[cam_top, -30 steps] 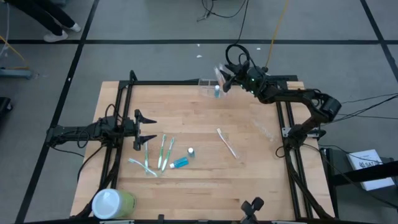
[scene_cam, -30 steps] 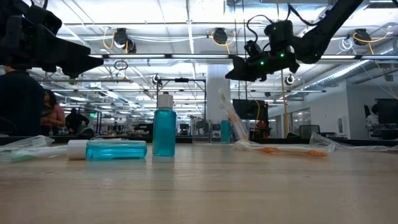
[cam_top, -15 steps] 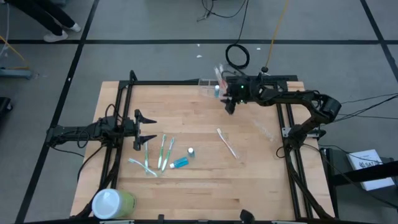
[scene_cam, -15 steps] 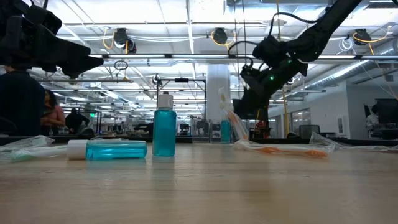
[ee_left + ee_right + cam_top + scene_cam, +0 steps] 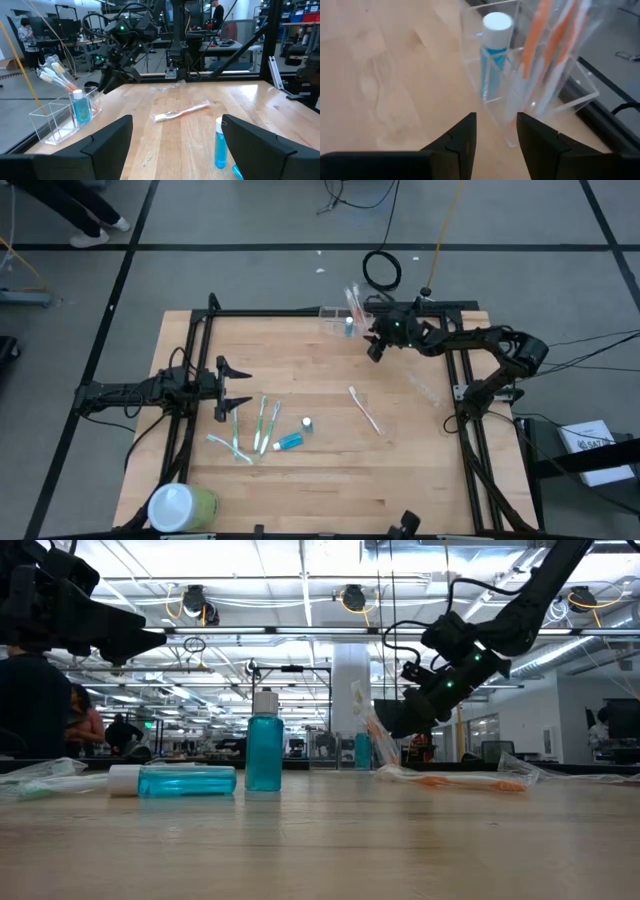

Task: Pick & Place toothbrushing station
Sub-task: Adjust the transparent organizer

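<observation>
Hovering right gripper: it is hanging above the far edge of the table, just beside the toothbrushing station; its fingers are standing a little apart with bare air between them, pinching nothing.
Toothbrushing station: it is sitting on the table's far edge, right of the middle, a clear low-walled holder split into compartments; in the right wrist view it is lying just ahead of the fingertips and apart from them.
Holder contents: a small blue bottle with a white cap is standing upright in one compartment, and wrapped orange-and-white toothbrushes are leaning in the next, sticking out well above the walls.
Left gripper: it is waiting over the table's left side with its jaws spread wide and empty, its fingers showing far apart in the left wrist view.
Loose toothbrushes: several green-handled ones are lying near the left gripper.
Blue bottles: one is standing upright and another is lying on its side, touching or just beside it, which one cannot tell.
Wrapped toothbrush: it is lying alone near the table's middle, well apart from the holder.
Green cylinder: it is lying at the near left corner, its white lid facing up.
</observation>
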### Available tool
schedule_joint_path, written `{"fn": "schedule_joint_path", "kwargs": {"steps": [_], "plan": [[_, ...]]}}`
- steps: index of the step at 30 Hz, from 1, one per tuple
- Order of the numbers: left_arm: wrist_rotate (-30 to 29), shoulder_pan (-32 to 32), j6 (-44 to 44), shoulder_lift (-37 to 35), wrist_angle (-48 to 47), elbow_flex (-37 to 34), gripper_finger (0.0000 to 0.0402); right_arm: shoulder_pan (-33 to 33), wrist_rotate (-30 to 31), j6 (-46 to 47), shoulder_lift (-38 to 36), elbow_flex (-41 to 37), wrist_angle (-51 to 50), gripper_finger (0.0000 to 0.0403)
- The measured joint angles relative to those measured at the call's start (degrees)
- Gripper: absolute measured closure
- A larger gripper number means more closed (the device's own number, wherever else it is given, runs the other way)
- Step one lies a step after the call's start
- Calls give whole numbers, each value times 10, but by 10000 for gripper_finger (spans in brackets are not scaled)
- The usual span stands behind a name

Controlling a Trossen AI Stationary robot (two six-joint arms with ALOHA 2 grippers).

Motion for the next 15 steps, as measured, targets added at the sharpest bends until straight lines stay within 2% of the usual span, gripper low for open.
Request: {"fn": "schedule_joint_path", "kwargs": {"steps": [15], "plan": [[0,0,0,0,0,0,91,-11,28,0,0,-6,43,273]]}}
